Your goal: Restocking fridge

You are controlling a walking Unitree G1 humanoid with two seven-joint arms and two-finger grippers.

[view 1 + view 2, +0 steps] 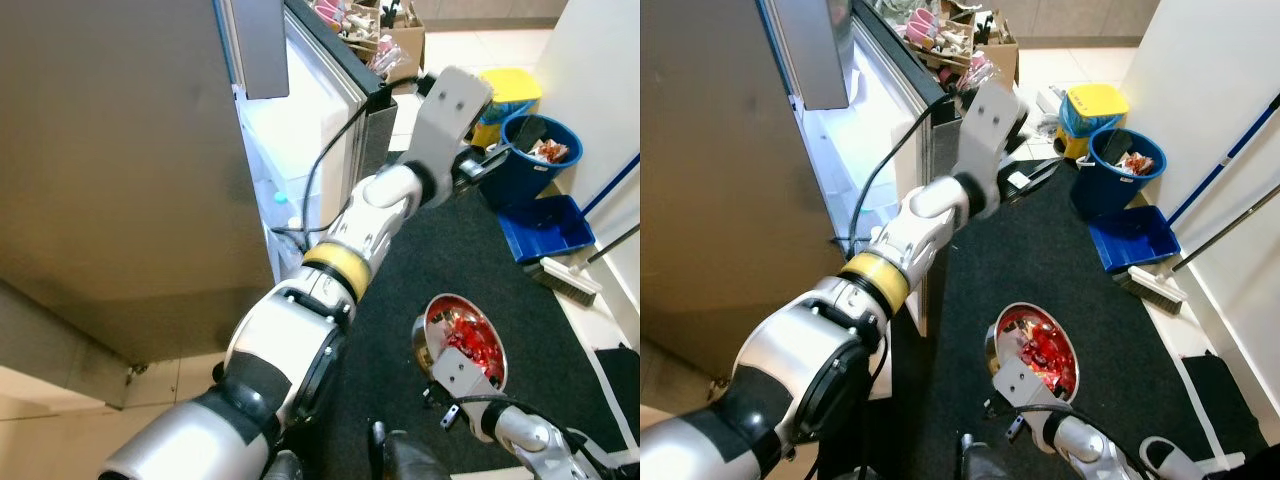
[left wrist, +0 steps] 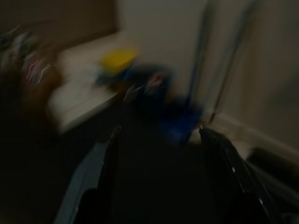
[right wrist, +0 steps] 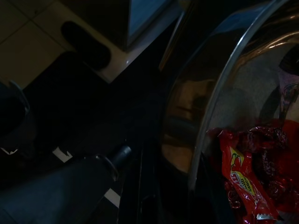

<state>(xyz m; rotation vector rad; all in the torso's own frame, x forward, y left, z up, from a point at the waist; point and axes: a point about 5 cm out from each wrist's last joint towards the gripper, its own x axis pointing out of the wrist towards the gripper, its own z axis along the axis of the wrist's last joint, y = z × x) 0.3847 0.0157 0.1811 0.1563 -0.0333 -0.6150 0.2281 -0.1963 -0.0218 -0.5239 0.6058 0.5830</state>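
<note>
Left wrist view | left tool [image 2: 159, 154] fingers spread wide, empty

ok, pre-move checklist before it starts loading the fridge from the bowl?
1. Fridge door open: ok, the lit interior is exposed.
2. Left hand free: ok, its fingers are spread with nothing between them; it is extended past the fridge's front edge, over the dark mat.
3. Supply present: ok, the metal bowl holds red packets.
4. Right hand's hold on the bowl: ok, the gripper is clamped on the bowl's rim.
5. Shelf space inside the fridge: cannot tell, the interior is washed out.
6. Floor clutter: ok, the blue bucket and dustpan sit off by the wall.
</note>
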